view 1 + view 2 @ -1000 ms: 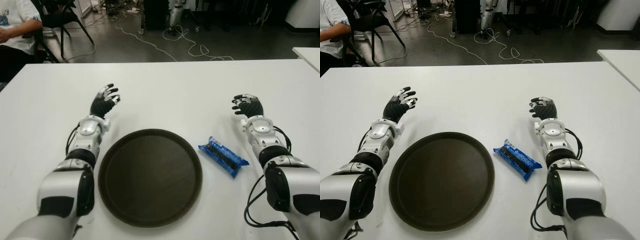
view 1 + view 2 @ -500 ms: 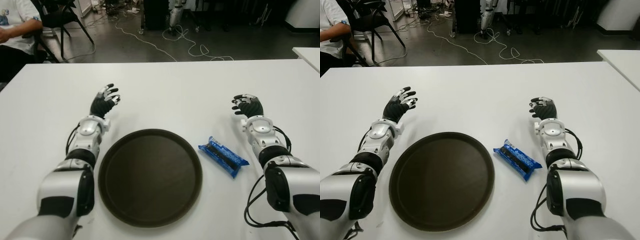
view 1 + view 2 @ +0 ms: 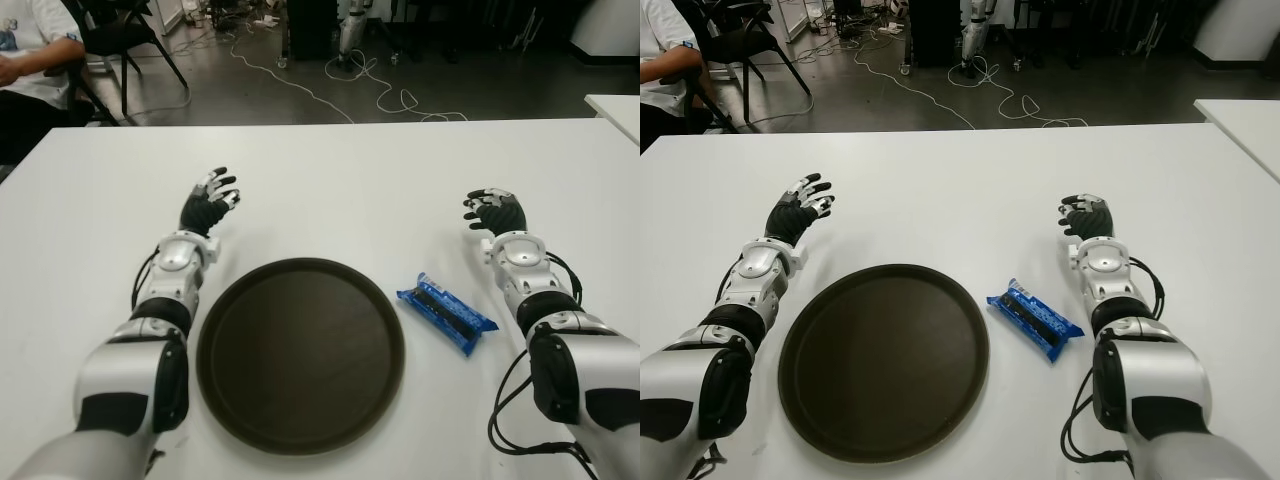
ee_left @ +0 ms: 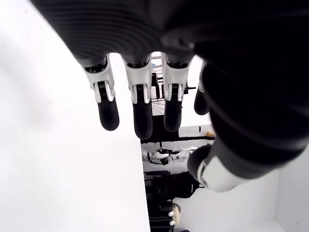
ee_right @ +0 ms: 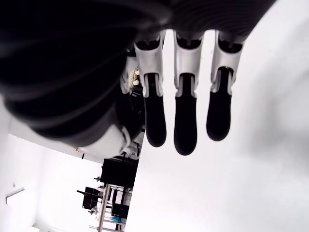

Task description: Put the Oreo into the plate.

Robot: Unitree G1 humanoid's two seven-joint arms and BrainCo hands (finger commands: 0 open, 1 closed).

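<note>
A blue Oreo packet (image 3: 446, 314) lies on the white table (image 3: 340, 190), just right of a round dark brown plate (image 3: 300, 350). The plate holds nothing. My right hand (image 3: 491, 210) shows beyond and to the right of the packet, a short way off, fingers relaxed and holding nothing; its fingers (image 5: 186, 121) hang free in the right wrist view. My left hand (image 3: 209, 202) shows past the plate's far left rim, fingers (image 4: 137, 111) spread and holding nothing.
A seated person (image 3: 30, 60) and a black chair (image 3: 120, 40) are off the table's far left corner. Cables (image 3: 380, 95) trail on the floor behind. Another white table's corner (image 3: 615, 105) shows at the right.
</note>
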